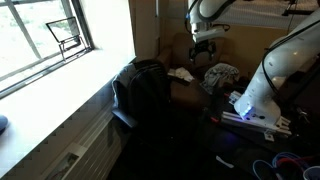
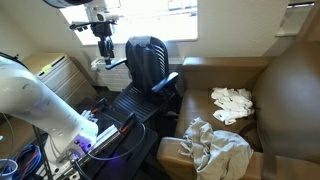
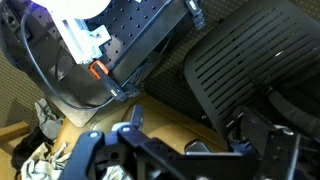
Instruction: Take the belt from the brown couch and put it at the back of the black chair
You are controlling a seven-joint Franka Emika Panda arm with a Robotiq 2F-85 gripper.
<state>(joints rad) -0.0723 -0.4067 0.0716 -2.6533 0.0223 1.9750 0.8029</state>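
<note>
My gripper (image 1: 205, 48) hangs high in the air, above the gap between the black chair (image 1: 140, 90) and the brown couch (image 2: 235, 75). It also shows in an exterior view (image 2: 103, 32), just beside the top of the chair's backrest (image 2: 148, 60). In the wrist view the two fingers (image 3: 190, 128) stand apart with nothing clearly between them, and the chair's slatted seat (image 3: 250, 60) lies below. I cannot make out the belt in any view.
A white cloth (image 2: 232, 103) lies on the couch seat and a crumpled cloth heap (image 2: 215, 145) sits nearer the front. The robot's white base (image 2: 40, 100) and a black perforated board (image 2: 125, 105) stand beside the chair. A window (image 1: 50, 35) runs along one wall.
</note>
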